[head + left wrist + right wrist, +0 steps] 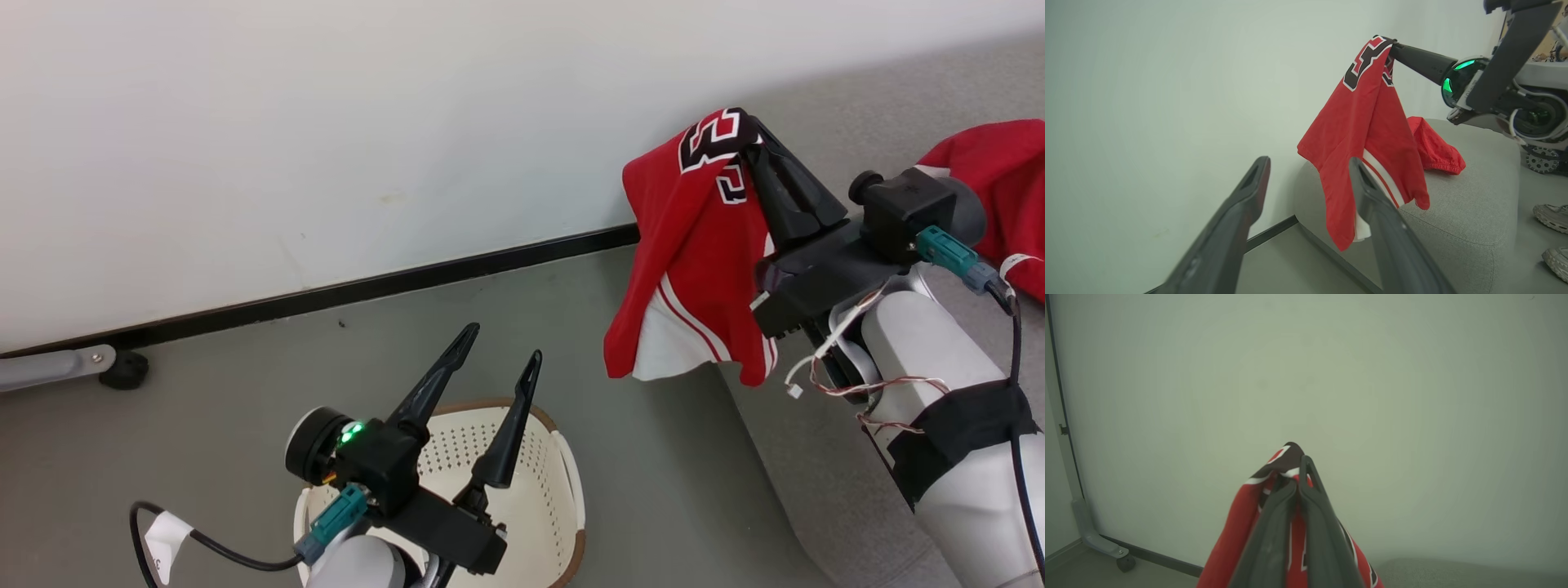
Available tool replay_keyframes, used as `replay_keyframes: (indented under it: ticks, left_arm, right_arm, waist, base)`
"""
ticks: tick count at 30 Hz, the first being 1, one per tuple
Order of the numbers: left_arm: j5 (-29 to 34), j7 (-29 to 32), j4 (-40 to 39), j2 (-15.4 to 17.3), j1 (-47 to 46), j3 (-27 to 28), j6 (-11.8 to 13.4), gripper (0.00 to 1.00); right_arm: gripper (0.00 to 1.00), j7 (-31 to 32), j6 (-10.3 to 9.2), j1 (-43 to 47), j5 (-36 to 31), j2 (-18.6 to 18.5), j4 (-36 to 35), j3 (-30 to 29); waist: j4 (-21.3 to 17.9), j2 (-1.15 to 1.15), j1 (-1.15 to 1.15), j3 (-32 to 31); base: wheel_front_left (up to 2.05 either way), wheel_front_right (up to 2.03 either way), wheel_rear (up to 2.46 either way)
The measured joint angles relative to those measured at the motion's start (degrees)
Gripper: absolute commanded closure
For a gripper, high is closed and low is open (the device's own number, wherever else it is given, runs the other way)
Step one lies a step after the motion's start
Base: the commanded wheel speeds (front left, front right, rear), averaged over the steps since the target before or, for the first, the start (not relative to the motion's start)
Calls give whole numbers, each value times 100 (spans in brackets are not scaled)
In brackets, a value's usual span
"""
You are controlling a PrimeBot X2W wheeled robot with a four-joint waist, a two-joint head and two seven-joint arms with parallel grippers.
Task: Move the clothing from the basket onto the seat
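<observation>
The bright red soft fabric garment with white trim and black-and-white patterned patches is hanging in the air at the upper right of the head view. Its lower hem is dangling by the left edge of the large light-grey upholstered seat cushion, well apart from the cream-white perforated plastic basket with a brown rim at the bottom centre. The right gripper is pinching the garment's patterned top, its jaws clamped together on the fabric. The left gripper is hovering over the basket at the lower left, its jaws standing wide apart and gripping nothing. A second crumpled red cloth is lying on the seat at the far right edge.
</observation>
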Motion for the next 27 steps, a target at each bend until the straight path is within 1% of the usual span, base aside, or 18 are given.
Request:
replay_keyframes:
  ticks: [9, 15, 21, 25, 27]
  left_arm:
    - [0, 0, -122, -18, 65, -44, -1, 0]
    - [0, 0, -199, -25, 65, -89, -2, 0]
    - [53, 0, -296, -23, 65, -148, -2, 0]
    - [107, 0, -347, 1, 64, -245, -3, 0]
    - [118, 0, -355, 40, 63, -258, -4, 0]
  right_arm:
    - [100, 0, -5, -174, -168, -270, -54, -157]
    - [100, 0, -5, -274, -227, -334, -143, -212]
    - [100, -1, -7, -478, -232, -525, -301, -408]
    - [100, 0, -74, -620, -234, -768, -427, -647]
    - [100, 0, -157, -680, -245, -828, -493, -734]
  waist:
    - [-470, 1, 0, 27]
    - [-777, 1, 0, 73]
    - [-1056, 1, 0, 195]
    - [-1210, 1, 0, 405]
    - [-1260, 1, 0, 498]
  base:
    - [0, 0, 0]
    - [0, 0, 0]
    - [0, 0, 0]
    - [0, 0, 0]
    - [0, 0, 0]
